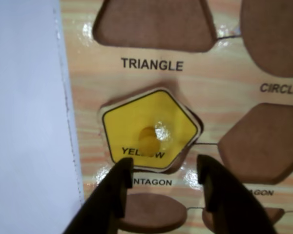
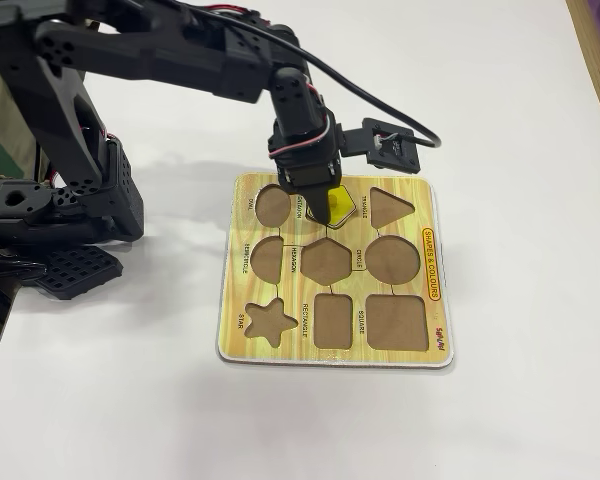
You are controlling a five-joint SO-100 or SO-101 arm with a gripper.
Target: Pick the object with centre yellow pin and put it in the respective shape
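A yellow pentagon piece (image 1: 149, 127) with a yellow centre pin (image 1: 148, 138) lies in the pentagon recess of the wooden shape board (image 1: 151, 78), slightly askew against the recess edges. It also shows in the fixed view (image 2: 342, 207) under the arm. My gripper (image 1: 164, 170) is open and empty, its two black fingers (image 1: 118, 187) just below the piece in the wrist view, over the word PENTAGON. In the fixed view the gripper (image 2: 315, 210) hangs over the board's top row, beside the piece.
The board (image 2: 435, 275) holds several empty recesses: triangle (image 2: 389, 207), circle (image 2: 392, 258), hexagon (image 2: 325, 261), star (image 2: 268, 321), rectangle, square, oval and semicircle. It lies on a white table. The arm's base (image 2: 60, 215) stands at the left. A cable (image 2: 380, 110) runs behind the gripper.
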